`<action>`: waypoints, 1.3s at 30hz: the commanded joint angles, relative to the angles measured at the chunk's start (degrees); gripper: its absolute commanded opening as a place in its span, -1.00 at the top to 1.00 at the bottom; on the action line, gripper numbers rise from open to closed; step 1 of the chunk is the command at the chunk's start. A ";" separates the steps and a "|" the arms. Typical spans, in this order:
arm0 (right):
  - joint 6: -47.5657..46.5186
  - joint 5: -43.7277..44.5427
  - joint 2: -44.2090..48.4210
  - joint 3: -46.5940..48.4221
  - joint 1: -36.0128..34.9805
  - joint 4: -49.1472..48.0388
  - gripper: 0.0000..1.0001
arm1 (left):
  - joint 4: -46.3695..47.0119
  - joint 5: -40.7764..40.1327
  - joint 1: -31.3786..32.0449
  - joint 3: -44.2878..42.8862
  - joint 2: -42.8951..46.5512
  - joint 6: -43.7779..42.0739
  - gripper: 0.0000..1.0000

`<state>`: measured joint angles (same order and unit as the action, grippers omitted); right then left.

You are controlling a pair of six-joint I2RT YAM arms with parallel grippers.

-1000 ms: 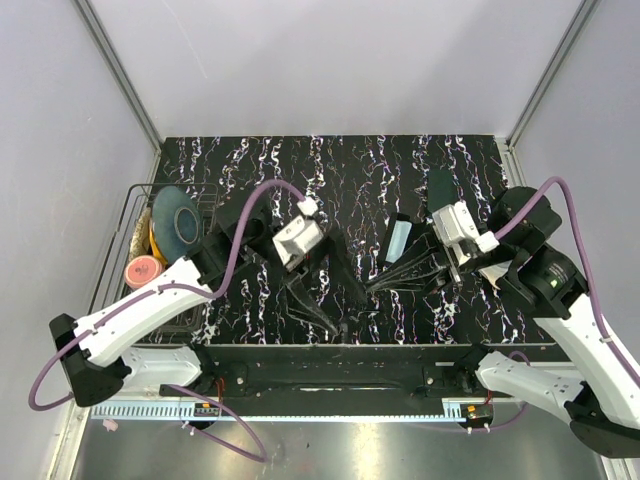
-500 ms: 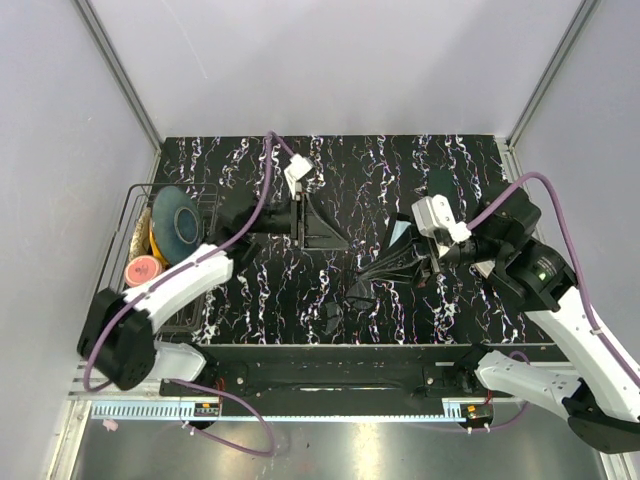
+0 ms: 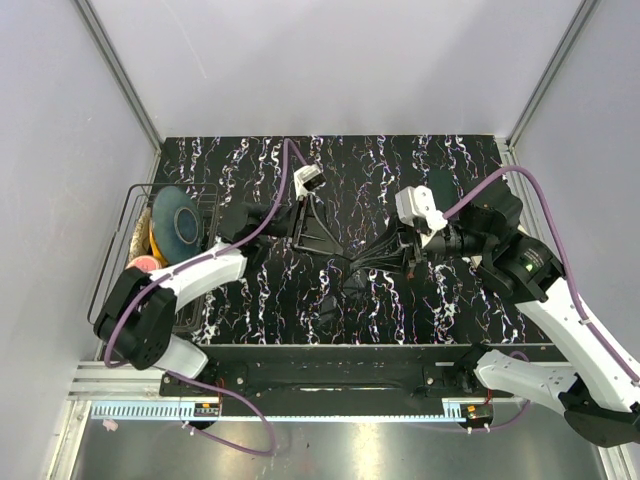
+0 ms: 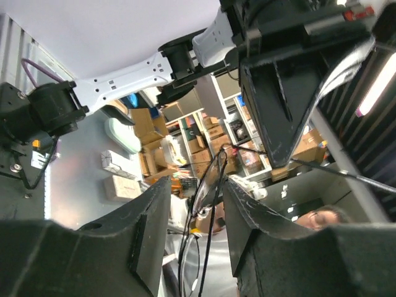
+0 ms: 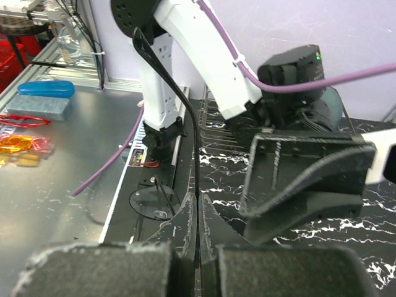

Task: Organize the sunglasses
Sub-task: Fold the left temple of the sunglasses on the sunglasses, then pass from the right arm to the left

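Right hand, right wrist view: my right gripper (image 5: 198, 213) is closed tight on one thin temple of the sunglasses (image 5: 195, 154). The temple rises from my fingers, with a lens low on the left.
Top view: both hands meet over mid-table, my left gripper (image 3: 325, 235) just left of the right. The dark frame between them is hard to pick out.
Left wrist view: left jaws stand apart with thin frame lines in the gap. I see nothing pinched.
Handling: probably light, springy and easily bent, with lenses that scratch.
Hold: the temple near its hinge, never the lens.
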<state>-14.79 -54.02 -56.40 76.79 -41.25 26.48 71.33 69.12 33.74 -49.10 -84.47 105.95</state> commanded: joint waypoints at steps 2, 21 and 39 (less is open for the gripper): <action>0.02 5.24 0.15 0.99 0.03 -0.20 1.00 | -17.24 -0.12 -1.39 0.33 9.91 -24.75 0.13; -0.51 -0.30 3.93 2.31 0.12 0.24 1.00 | -77.13 -5.24 -0.52 -9.88 19.16 -70.79 0.02; 0.28 -2.41 1.56 2.57 0.03 -0.81 1.00 | -71.51 -2.50 4.23 -8.29 20.57 -64.56 0.19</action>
<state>-14.81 -55.20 -54.50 77.45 -41.25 27.31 -3.20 65.36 36.62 -58.33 -63.96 39.81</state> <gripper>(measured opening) 0.010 0.414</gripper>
